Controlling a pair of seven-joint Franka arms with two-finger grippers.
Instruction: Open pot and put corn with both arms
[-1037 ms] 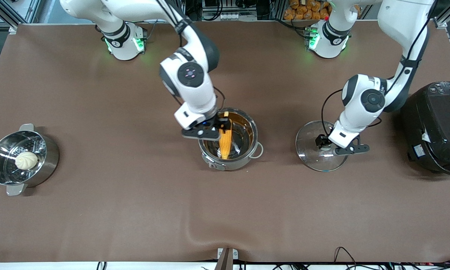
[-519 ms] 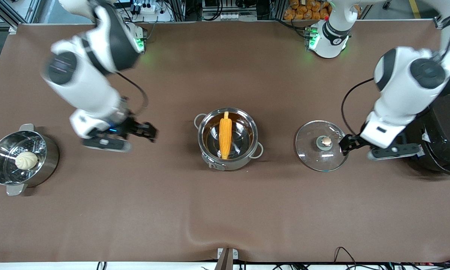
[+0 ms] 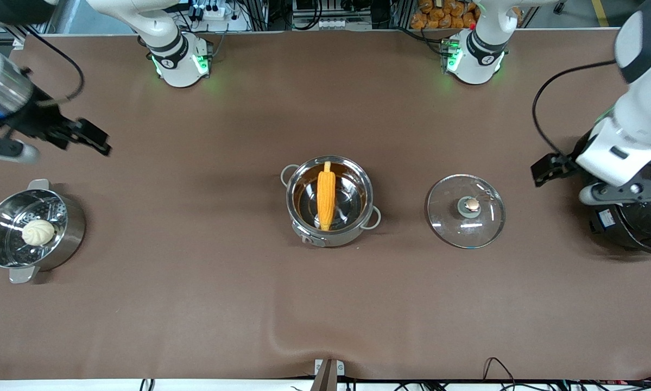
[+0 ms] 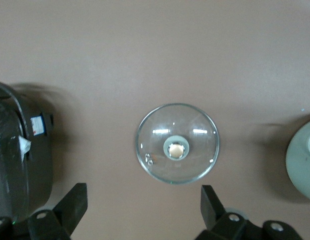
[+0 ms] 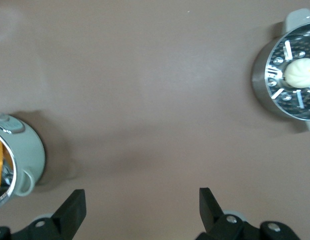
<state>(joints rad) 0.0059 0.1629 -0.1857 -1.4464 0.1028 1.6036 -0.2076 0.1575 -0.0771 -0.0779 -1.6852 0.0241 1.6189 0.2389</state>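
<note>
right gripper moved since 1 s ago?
Yes. The right gripper has left the pot, where the corn lies, and gone toward the right arm's end of the table, now open above bare table near the steamer pot.

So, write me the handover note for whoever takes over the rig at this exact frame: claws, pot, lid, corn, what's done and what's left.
Left claw: open, empty, up in the air between the glass lid and the black rice cooker.
Right claw: open, empty, up over bare table near the steamer pot.
Pot: mid-table, uncovered.
Corn: lying inside the pot.
Lid: flat on the table beside the pot, toward the left arm's end, knob up.
Done: pot opened, corn in.
Left: nothing of the stated job appears to remain.
</note>
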